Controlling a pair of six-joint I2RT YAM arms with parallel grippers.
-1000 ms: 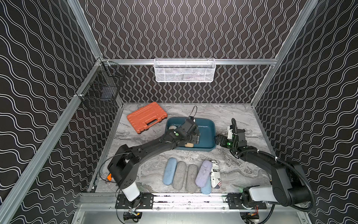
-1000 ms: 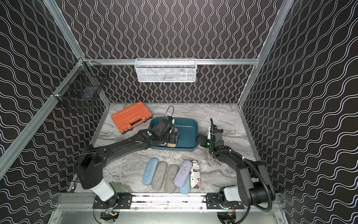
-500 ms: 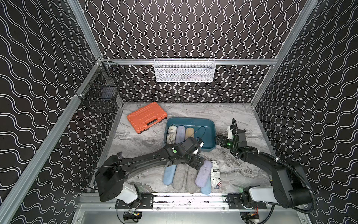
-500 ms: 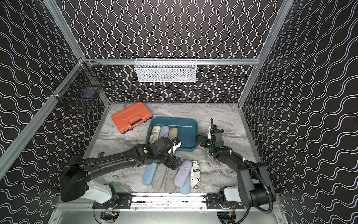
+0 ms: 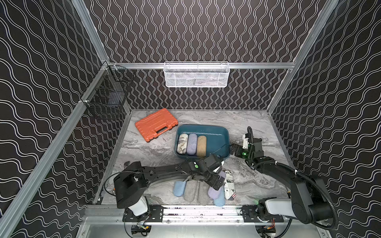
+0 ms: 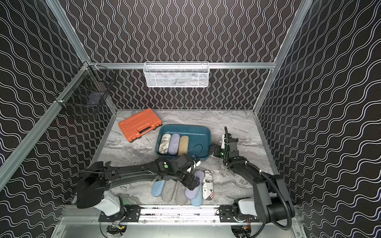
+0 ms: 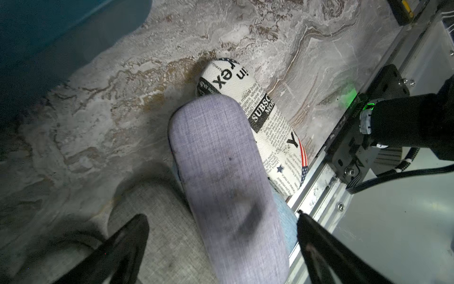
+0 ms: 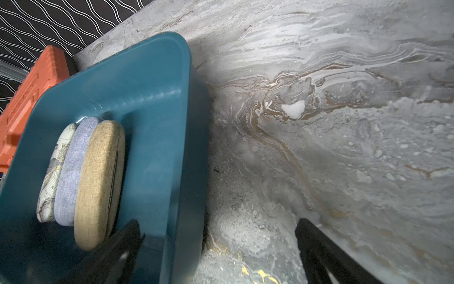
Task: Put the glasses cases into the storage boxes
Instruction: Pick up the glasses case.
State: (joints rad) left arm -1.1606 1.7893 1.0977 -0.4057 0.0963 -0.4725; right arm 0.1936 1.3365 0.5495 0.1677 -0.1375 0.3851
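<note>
The dark teal storage box (image 5: pixel 218 134) holds a map-printed case (image 5: pixel 182 143), a lavender-grey case (image 5: pixel 192 143) and a tan case (image 5: pixel 201 145) side by side. More glasses cases lie in a row at the front edge: light blue (image 5: pixel 179 188), two grey (image 5: pixel 190 191), lavender (image 5: pixel 214 190) and newspaper-printed (image 5: pixel 229 185). My left gripper (image 7: pixel 221 217) is open just above the lavender case (image 7: pixel 221 159), one finger on each side. My right gripper (image 8: pixel 217 222) is open, astride the box's right wall (image 8: pixel 186 147).
An orange ribbed tool case (image 5: pixel 156 127) lies left of the box. A white mesh basket (image 5: pixel 196 74) hangs on the back wall and a black wire basket (image 5: pixel 107 99) on the left wall. The metal front rail (image 7: pixel 317 177) runs right beside the front row.
My left arm swung from the storage box to the front row, leaving the tan case in the box, and its jaws opened wider. The right arm has not moved.
</note>
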